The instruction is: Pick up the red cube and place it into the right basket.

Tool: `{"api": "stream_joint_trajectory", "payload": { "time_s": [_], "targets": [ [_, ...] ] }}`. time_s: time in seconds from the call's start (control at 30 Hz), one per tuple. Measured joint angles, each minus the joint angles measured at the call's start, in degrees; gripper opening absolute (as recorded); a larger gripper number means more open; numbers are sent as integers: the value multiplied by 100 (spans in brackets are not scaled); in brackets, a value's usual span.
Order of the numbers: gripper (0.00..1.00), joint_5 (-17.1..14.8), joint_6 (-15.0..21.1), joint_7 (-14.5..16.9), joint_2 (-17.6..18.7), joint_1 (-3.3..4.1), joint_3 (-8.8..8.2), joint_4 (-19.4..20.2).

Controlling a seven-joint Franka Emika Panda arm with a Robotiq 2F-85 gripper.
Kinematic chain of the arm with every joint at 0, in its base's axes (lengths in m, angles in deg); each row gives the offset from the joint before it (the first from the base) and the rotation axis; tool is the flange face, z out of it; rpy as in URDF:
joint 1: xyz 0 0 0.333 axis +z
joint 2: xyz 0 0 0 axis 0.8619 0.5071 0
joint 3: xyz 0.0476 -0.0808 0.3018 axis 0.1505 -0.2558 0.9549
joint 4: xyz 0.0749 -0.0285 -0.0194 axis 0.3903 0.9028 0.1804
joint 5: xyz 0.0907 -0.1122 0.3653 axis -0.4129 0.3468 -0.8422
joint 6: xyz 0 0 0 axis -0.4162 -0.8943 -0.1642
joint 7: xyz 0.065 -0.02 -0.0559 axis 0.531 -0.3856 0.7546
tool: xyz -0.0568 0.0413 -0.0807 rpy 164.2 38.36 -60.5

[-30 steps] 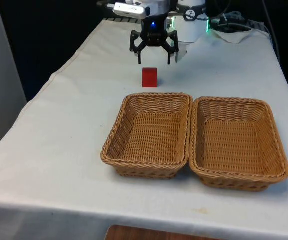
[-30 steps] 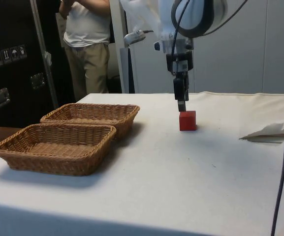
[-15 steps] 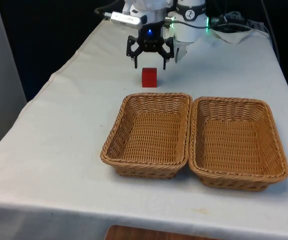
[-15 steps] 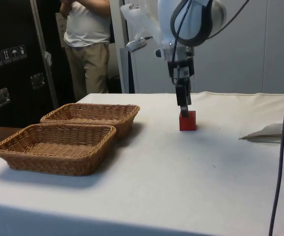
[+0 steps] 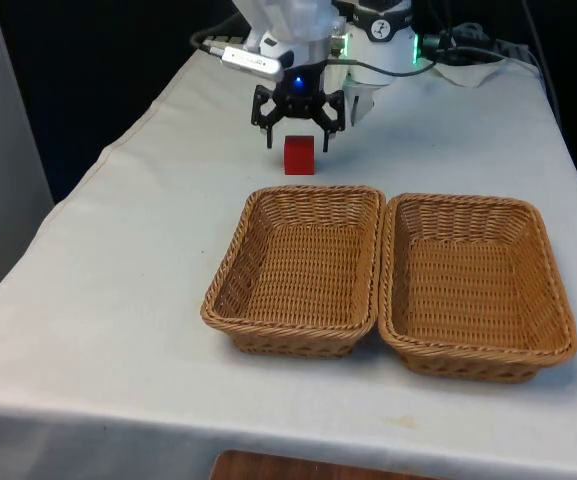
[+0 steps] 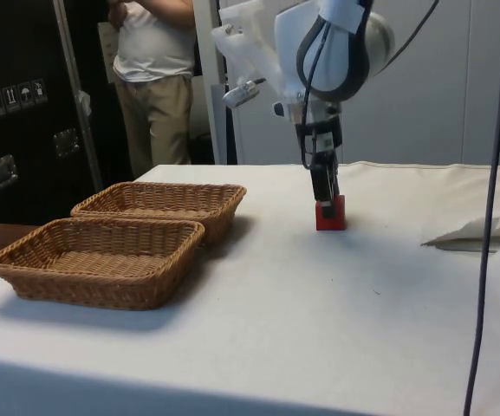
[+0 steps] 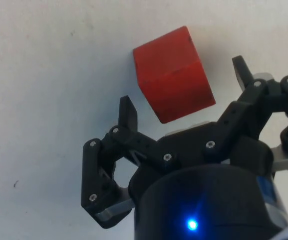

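The red cube (image 5: 299, 155) stands on the white surface (image 5: 148, 230), just behind the far rim of the basket on the front view's left (image 5: 298, 270) and apart from it. The other basket (image 5: 473, 285) lies beside the first one, on the front view's right, their long walls touching or almost touching; I cannot tell which.

You see the gripper (image 5: 299, 128) low over the cube, with the fingers (image 7: 128, 113) spread wide, one on each side of it. In the wrist view the cube (image 7: 172, 75) lies between the two fingers and is lined up with them, so its flat sides are about parallel to the pads. In the side view the gripper (image 6: 326, 189) is right at the cube (image 6: 329, 213); whether the tips touch it I cannot tell.

I judge the cube to be light and stiff, probably wood or hard plastic, with smooth flat faces and sharp edges. It should not bend or break under the pinch. You take hold best on two opposite faces, around the middle of their height, not on the corners. If the fingers close on it as it lies, they should meet its flat sides squarely, so you need not rotate the wrist first. A modest closing force seems enough.

A person (image 6: 156, 69) stands behind the surface in the side view.
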Motion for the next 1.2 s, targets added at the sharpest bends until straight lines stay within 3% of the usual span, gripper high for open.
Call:
{"api": "stream_joint_trajectory", "payload": {
  "time_s": [0.3, 0.37, 0.4, 0.47, 0.5, 0.6, 0.63, 1.03, 1.2],
  "targets": [
    [100, -40, 6, 0, 223, 0, 34, -86],
    [81, -40, 6, 0, 229, 0, 34, -86],
    [81, -40, 6, 0, 229, 0, 34, -86],
    [58, -40, 6, 0, 235, 0, 34, -86],
    [35, -40, 6, 0, 235, 0, 34, -86],
    [5, -40, 6, 0, 235, 0, 34, -86],
    [1, -40, 0, 0, 229, 0, 34, -86],
    [2, -40, -6, 0, 212, 0, 23, -97],
    [2, -34, -195, -6, -40, 0, -17, -109]
  ]
}}
